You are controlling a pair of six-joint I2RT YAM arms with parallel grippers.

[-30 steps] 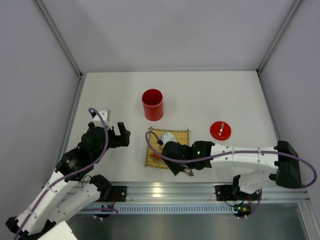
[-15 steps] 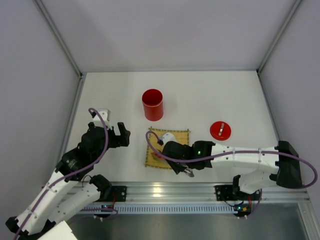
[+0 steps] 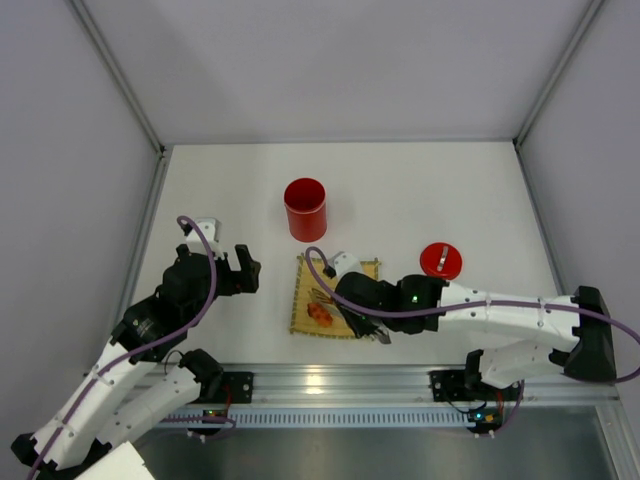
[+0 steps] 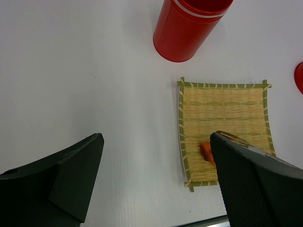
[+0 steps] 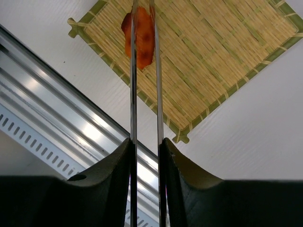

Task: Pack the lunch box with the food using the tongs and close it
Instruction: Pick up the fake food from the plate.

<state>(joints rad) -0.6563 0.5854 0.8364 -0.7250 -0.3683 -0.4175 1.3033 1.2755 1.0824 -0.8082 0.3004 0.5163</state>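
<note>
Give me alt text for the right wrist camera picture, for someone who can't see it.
The right gripper clamps thin silver tongs, whose two arms run up the picture with their tips on either side of a red-orange food slice over a bamboo mat. White table lies around the mat, and a metal rail crosses the lower left.

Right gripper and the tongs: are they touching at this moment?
Touching. In the right wrist view, the fingers of the right gripper press against the outer sides of both slim arms of the tongs, with no gap visible.
</note>
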